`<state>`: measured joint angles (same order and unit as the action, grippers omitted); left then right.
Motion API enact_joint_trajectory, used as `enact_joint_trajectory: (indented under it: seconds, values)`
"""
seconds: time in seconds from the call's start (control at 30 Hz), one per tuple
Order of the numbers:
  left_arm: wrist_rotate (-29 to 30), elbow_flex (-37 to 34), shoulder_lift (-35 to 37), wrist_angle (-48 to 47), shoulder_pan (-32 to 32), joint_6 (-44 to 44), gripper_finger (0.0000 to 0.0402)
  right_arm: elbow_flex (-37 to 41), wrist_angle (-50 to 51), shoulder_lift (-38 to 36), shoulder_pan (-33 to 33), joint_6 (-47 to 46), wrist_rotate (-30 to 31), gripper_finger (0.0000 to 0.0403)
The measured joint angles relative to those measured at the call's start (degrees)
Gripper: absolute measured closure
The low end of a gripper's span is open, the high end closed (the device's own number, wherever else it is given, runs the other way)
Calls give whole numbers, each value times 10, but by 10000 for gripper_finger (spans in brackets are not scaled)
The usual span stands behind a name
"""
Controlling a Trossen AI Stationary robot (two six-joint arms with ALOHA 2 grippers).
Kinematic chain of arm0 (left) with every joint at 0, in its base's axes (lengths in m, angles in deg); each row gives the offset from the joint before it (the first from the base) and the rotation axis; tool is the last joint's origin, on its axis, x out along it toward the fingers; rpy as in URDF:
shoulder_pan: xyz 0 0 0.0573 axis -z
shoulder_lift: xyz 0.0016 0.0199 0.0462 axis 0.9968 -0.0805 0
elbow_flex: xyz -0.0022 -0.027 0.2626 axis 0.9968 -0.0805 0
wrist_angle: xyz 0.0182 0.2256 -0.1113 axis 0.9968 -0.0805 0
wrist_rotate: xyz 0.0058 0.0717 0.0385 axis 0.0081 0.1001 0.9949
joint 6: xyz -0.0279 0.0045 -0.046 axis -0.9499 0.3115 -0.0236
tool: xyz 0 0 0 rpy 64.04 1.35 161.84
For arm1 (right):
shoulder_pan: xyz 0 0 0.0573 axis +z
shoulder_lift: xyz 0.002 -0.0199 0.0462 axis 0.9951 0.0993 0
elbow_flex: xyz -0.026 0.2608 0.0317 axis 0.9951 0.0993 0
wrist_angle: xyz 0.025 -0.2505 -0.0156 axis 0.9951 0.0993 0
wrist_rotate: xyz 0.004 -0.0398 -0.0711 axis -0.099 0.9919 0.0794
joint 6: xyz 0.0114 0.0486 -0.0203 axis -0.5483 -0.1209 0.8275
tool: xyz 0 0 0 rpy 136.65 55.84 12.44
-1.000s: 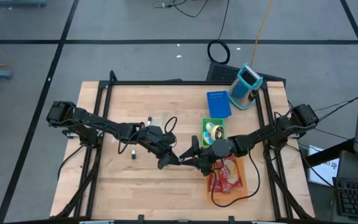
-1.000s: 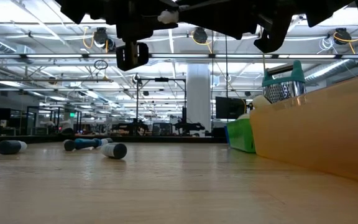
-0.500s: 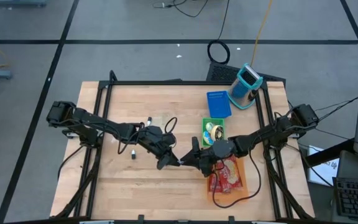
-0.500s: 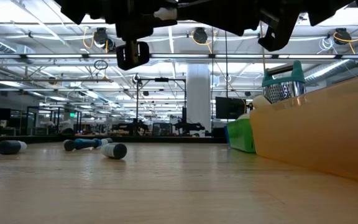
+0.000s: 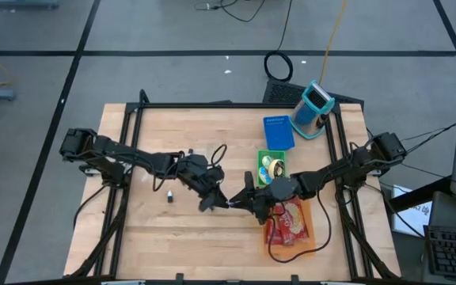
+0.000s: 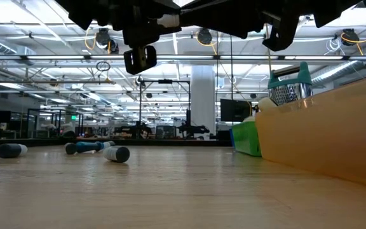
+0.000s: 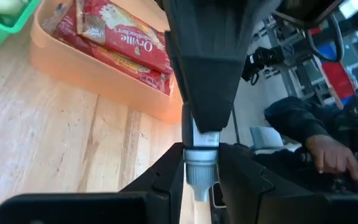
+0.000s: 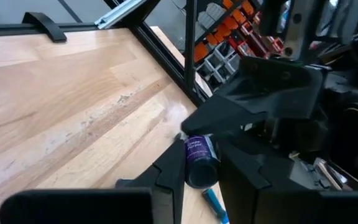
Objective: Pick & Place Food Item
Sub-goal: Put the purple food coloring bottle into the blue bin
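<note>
Above the tabletop's centre, the right claw had just closed on the small bottle the left claw gripped from nine o'clock, suggesting a mid-air handover.

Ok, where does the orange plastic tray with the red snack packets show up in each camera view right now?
High view: orange plastic tray at the table's right-front, under the right arm.
Low view: its tall side wall fills the right edge.
Left wrist view: upper left, packets inside.
Right wrist view: not in it.
Shared landmark: the green basket just beside the tray.
</note>
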<state>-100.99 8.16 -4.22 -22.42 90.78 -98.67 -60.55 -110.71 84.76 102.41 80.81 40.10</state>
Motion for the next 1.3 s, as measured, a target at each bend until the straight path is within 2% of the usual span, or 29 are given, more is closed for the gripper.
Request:
enact_joint_trajectory:
  seconds: [0.23,0.4,0.53,0.63,0.83,1.0,1.2,1.3]
  values:
    - [11,3,2,25,-4,17,268,2,10,3,2,2,-11,336]
    - [-6,3,2,57,-11,28,207,2,12,2,1,1,-4,337]
    - [-50,2,17,54,-47,31,164,2,16,-2,-1,-51,15,337]
    - [-60,2,41,29,-68,77,144,1,34,-23,-6,-96,27,335]
    - [29,2,86,-46,-74,205,131,17,95,-88,-43,-173,29,342]
    - [102,-4,91,-80,-74,263,140,68,128,-173,-95,-241,65,341]
    - [168,-77,90,-18,-75,266,142,160,129,-283,-186,-345,123,343]
    - [172,-133,119,46,-87,251,143,210,125,-327,-231,-377,134,341]
